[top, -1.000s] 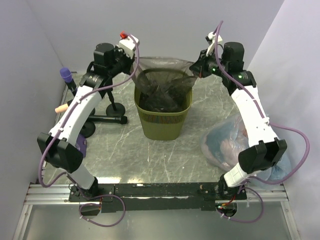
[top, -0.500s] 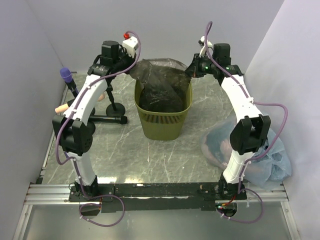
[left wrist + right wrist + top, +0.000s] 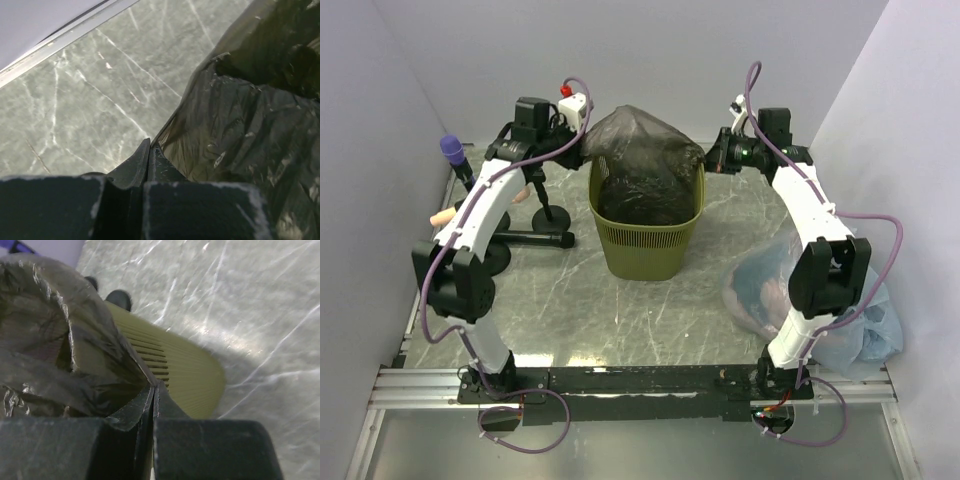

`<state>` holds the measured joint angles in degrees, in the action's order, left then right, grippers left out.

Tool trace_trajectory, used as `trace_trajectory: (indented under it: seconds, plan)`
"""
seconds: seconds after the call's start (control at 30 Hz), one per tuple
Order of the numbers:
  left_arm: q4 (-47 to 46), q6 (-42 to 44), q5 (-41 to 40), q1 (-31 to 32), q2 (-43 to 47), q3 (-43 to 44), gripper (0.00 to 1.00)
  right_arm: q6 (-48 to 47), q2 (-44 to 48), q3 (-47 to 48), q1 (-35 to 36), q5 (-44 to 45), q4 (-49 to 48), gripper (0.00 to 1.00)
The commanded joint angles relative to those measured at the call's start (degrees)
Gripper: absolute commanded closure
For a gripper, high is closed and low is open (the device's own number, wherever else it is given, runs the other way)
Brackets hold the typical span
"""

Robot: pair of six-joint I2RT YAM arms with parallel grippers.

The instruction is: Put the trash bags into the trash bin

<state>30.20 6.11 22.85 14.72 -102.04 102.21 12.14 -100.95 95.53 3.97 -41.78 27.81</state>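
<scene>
Trash bag point(image 3: 645, 160), thin crinkly grey-black plastic, balloons over olive-green slatted bin point(image 3: 645, 250) at upper centre, edges pinched tight by left gripper point(image 3: 582, 150) and right gripper point(image 3: 712, 155); uneven pull risks tearing film or tipping bin.

The trash bag point(image 3: 645, 150) is crinkly glossy plastic, the trash bin point(image 3: 650, 250) matt plastic
</scene>
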Motion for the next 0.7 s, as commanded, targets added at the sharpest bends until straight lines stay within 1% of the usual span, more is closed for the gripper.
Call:
trace_trajectory:
  seconds: [0.0,0.13,0.2,0.27,0.33,0.37,0.47,0.53,0.57,0.6,0.67]
  plan:
    - [-1.3,-2.1,1.2,-2.2,7.5,-4.5,0.99,2.4,6.5,-4.5,-1.8,-0.8,-0.7,1.0]
    - [-1.8,-4.3,4.1,-2.7,10.7,-9.0,0.99,3.3,8.8,-7.2,-1.8,-0.9,0.2,0.99]
    - [-1.5,-4.3,4.6,-2.8,12.6,-10.9,0.99,2.7,10.1,-8.2,-1.8,-0.8,1.5,0.93]
    - [-1.5,-2.9,4.3,-2.9,14.5,-12.6,0.99,1.8,11.1,-8.5,-2.0,-0.7,3.1,0.84]
    - [-3.2,-0.8,3.3,-3.1,16.1,-14.7,0.94,1.0,11.5,-9.2,-2.6,-0.3,2.9,0.77]
    - [-4.3,-0.1,2.9,-3.1,16.5,-15.8,0.92,0.8,11.4,-9.5,-3.0,0.3,2.3,0.75]
    - [-6.5,0.7,2.5,-3.1,15.9,-16.7,0.88,1.1,9.8,-9.0,-3.5,1.4,1.6,0.72]
    - [-4.3,1.7,2.5,-3.2,14.3,-14.3,0.85,-0.6,8.9,-6.8,-3.7,1.7,2.9,0.7]
    - [-2.0,2.8,2.0,-3.2,13.8,-12.8,0.8,-2.2,8.8,-5.4,-3.6,2.3,3.6,0.69]
    - [0.8,4.4,1.4,-3.3,13.4,-11.0,0.73,-3.3,9.0,-3.9,-3.7,2.8,4.4,0.66]
    - [5.6,8.7,1.2,-4.0,14.0,-9.0,0.52,-4.8,9.7,-1.6,-7.2,2.1,4.5,0.62]
